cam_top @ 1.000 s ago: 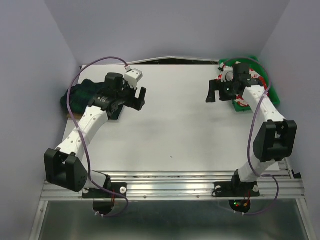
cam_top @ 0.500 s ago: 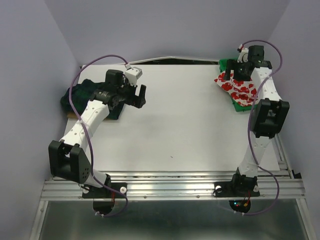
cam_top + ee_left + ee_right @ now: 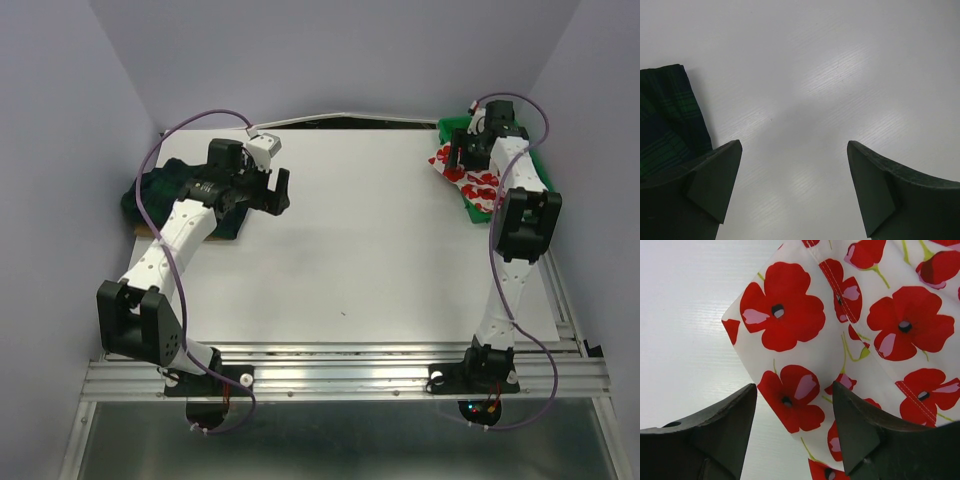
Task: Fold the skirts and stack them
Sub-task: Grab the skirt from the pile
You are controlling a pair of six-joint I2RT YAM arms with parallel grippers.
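The white skirt with red poppies (image 3: 482, 184) lies at the back right, partly on a green tray (image 3: 446, 126). My right gripper (image 3: 456, 158) hangs over its left edge. In the right wrist view the skirt (image 3: 840, 315) fills most of the frame, and the right gripper (image 3: 794, 386) is open, its fingers astride the cloth's lower left edge. The dark green and navy plaid skirt (image 3: 150, 195) lies bunched at the far left. My left gripper (image 3: 280, 192) is just right of it, open wide over bare table (image 3: 794, 145), with the plaid skirt (image 3: 665, 120) at its left side.
Lilac walls close in the white table (image 3: 350, 250) on the left, back and right. A purple cable (image 3: 200, 125) loops above the left arm. The arm bases stand on the metal rail (image 3: 340, 375) at the near edge.
My right arm has swung back and to the right, from just left of the tray to over the poppy skirt's edge, and its jaws have narrowed. The left arm has barely shifted.
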